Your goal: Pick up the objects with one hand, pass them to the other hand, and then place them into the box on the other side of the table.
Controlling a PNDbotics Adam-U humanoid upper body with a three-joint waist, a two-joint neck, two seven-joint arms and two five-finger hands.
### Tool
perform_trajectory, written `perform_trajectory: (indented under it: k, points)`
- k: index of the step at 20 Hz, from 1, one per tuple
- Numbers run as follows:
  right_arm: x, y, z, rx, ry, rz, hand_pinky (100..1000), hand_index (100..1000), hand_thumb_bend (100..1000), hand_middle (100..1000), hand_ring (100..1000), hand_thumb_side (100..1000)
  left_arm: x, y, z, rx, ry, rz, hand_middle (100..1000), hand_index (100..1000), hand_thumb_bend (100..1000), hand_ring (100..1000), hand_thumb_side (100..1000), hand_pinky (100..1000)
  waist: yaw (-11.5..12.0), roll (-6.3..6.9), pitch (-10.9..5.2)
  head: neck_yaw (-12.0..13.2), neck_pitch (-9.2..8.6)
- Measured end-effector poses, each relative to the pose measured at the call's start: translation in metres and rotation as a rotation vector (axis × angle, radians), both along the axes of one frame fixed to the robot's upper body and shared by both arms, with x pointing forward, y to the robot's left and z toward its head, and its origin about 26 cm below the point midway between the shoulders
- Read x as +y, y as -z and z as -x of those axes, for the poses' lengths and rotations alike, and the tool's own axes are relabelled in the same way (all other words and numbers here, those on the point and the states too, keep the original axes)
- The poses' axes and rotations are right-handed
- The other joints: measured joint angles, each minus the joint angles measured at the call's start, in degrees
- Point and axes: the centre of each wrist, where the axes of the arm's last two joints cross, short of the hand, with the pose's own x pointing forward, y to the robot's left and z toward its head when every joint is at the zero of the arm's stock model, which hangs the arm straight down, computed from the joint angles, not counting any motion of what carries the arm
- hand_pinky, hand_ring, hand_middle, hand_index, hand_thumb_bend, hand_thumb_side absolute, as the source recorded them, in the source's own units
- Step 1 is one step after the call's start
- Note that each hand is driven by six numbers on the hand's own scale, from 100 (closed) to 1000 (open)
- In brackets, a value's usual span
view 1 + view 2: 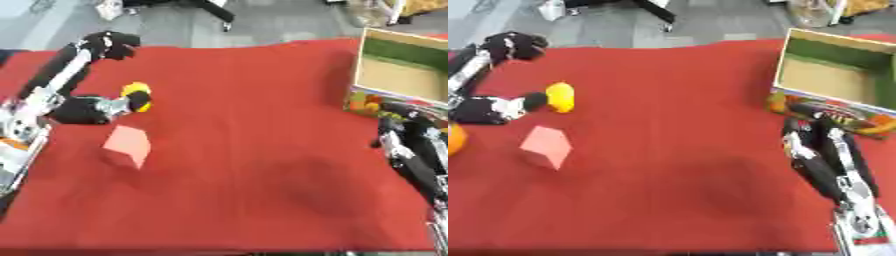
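Observation:
A small yellow object (136, 92) lies on the red tablecloth at the left. My left hand (112, 105) reaches it from the left, and one of its open dark fingers is beside it. A pink block (129, 144) sits on the cloth just in front of that hand, untouched. The open cardboard box (837, 79), with green inner walls and a printed front, stands at the far right. My right hand (814, 131) hovers mostly closed in front of the box with its fingers pointing toward it and holding nothing.
Part of an orange thing (451, 140) shows at the left edge. My left hand's other black finger reaches over the table's far left corner. Red cloth (254, 125) spreads between the two hands. Grey floor lies beyond the far edge.

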Motion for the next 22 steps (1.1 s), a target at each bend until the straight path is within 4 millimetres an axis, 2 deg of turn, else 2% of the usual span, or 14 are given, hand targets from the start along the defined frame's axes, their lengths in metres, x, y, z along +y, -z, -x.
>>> perform_trajectory:
  k: [2,4,10,15,22]
  points:
    - [0.001,0.0,0.0,0.0,-0.004,-0.004,511,807,100,164,197,543,0.012,-0.019,0.006,0.023,-0.02,-0.191,842,927,695,828,611,859,-0.1,-0.26,0.0,0.3,0.0]
    - [0.001,0.0,0.0,0.001,-0.006,-0.005,511,807,100,164,197,544,0.015,-0.027,0.007,0.05,-0.03,-0.288,841,927,694,828,602,859,-0.1,-0.38,0.0,0.4,0.0]
    - [0.001,0.0,0.0,0.003,-0.012,-0.006,512,806,100,164,197,548,0.02,-0.028,0.002,0.102,-0.059,-0.369,830,918,669,822,574,854,-0.1,-0.38,0.0,0.4,0.0]
    - [0.002,0.001,0.0,0.005,-0.017,-0.005,512,806,100,163,197,550,0.021,-0.015,-0.009,0.158,-0.078,-0.377,823,908,663,819,570,850,-0.1,-0.5,0.0,0.4,0.0]
    - [0.002,0.001,0.0,0.007,-0.021,-0.004,512,806,100,163,197,553,0.019,0.019,-0.031,0.259,-0.115,-0.393,819,901,659,817,561,847,-0.3,-0.54,0.0,0.4,0.0]
